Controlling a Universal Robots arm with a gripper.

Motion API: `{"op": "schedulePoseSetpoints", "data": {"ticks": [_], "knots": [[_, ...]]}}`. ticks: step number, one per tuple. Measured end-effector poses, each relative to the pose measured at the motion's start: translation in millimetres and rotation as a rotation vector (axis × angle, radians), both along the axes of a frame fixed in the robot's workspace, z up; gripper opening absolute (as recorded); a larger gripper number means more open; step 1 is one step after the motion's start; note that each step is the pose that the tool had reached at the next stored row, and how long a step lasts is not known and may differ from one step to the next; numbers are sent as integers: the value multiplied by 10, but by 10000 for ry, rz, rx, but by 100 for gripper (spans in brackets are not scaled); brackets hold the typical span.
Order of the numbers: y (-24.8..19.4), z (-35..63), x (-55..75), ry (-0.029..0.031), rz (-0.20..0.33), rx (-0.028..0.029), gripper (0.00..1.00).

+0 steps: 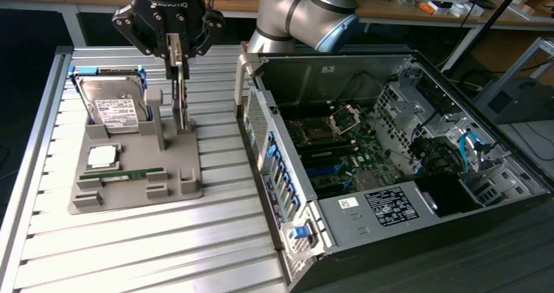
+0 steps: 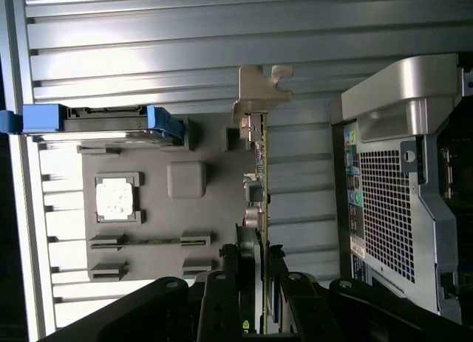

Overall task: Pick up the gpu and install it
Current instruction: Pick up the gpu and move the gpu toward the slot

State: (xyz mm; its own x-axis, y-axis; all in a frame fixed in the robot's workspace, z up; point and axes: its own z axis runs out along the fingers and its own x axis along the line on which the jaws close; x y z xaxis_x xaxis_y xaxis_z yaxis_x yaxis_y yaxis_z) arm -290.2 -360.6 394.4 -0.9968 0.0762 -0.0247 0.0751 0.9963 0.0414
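Tray first: the gray parts tray sits on the slatted table, toward the exterior view's left, and it's pretty full. A hard drive with blue side rails stands propped in the tray's far corner on the exterior view's left. A square processor chip lies flat in its own pocket about midway along that same side. A narrow green memory stick lies in a slot closer to the near edge.

The gpu stands on edge, blade-like, in a slot along the tray's edge nearest the computer case. Its pale metal bracket is at the hard-drive end. My gripper is right above it, and my fingers are pinched onto the card's top edge from both sides, so I'm grasping the gpu. Can't tell if its bottom edge is clear of the slot.

The case lies open just beside the tray, on the exterior view's right. Inside it, the motherboard covers the floor and a labelled power supply sits at the near end.
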Motion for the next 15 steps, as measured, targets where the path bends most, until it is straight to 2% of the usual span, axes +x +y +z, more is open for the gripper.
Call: {"op": "schedulePoseSetpoints", "data": {"ticks": [15], "knots": [[0, 89, 0, 0, 0, 0, 27]]}}
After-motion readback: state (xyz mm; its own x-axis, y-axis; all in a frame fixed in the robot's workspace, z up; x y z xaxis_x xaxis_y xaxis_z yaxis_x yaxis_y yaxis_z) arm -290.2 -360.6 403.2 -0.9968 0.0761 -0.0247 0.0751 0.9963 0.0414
